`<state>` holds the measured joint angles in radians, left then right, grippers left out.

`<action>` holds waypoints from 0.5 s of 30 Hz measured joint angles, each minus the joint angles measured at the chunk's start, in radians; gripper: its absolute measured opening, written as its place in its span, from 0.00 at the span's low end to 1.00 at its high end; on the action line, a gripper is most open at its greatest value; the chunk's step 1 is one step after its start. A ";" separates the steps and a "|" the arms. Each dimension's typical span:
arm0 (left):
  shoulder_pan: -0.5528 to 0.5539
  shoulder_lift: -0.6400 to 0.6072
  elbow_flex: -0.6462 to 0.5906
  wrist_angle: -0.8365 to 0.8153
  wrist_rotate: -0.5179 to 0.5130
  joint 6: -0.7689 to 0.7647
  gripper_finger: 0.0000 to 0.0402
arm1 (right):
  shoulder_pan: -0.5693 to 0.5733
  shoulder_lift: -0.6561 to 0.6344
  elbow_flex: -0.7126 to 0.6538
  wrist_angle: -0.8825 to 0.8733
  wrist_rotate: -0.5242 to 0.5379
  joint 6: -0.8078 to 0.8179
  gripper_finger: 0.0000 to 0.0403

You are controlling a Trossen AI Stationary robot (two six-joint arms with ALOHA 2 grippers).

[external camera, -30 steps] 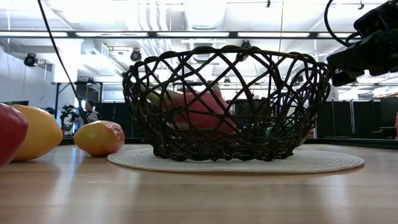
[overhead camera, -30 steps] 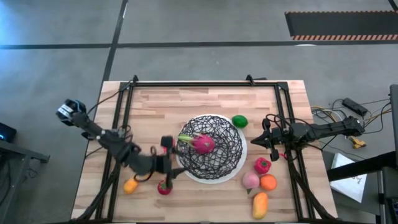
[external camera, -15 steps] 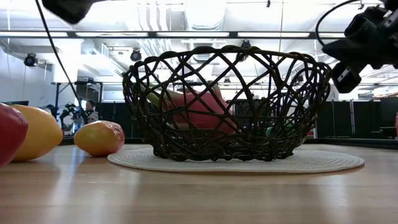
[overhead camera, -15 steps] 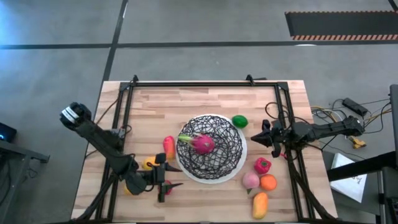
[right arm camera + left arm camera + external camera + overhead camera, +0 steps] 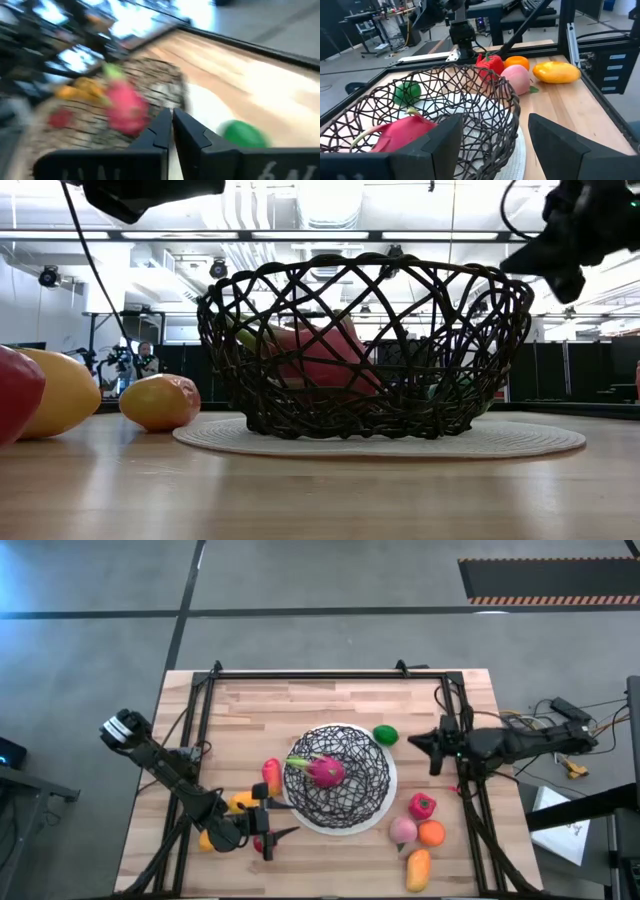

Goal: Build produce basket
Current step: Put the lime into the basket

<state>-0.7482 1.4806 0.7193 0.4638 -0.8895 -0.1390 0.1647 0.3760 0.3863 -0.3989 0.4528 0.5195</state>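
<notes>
The black wire basket (image 5: 340,780) stands on a white mat at the table's middle, with the pink dragon fruit (image 5: 326,772) inside; both also show in the left wrist view (image 5: 470,95), (image 5: 402,134). The green lime (image 5: 385,735) lies by the basket's far right. My left gripper (image 5: 268,830) is open and empty near the basket's near left rim, beside a red piece (image 5: 259,844). My right gripper (image 5: 425,745) is shut and empty, right of the lime (image 5: 243,134).
An orange-red piece (image 5: 271,777), a yellow piece (image 5: 240,803) and an orange piece (image 5: 207,838) lie left of the basket. A red piece (image 5: 422,806), a peach one (image 5: 403,830), an orange one (image 5: 431,833) and a yellow one (image 5: 418,868) lie at the near right.
My left gripper has drawn back from the basket's left rim toward the table's near edge, uncovering the orange-red and yellow pieces. My right gripper has moved toward the far edge, closer to the lime.
</notes>
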 joint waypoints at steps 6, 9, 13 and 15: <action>0.003 -0.001 0.002 0.000 -0.001 0.049 0.53 | -0.102 0.249 0.206 -0.263 -0.002 -0.011 0.21; 0.005 -0.004 0.002 0.000 -0.001 0.050 0.53 | -0.187 0.377 0.261 -0.283 -0.083 -0.095 0.34; 0.005 -0.004 0.002 0.000 -0.001 0.049 0.53 | -0.326 0.547 0.312 -0.272 -0.252 -0.262 0.49; 0.005 -0.004 0.001 0.000 -0.001 0.046 0.53 | -0.394 0.634 0.329 -0.272 -0.329 -0.356 0.56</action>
<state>-0.7433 1.4765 0.7202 0.4638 -0.8902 -0.0932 -0.2289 1.0101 0.7149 -0.6707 0.1242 0.1634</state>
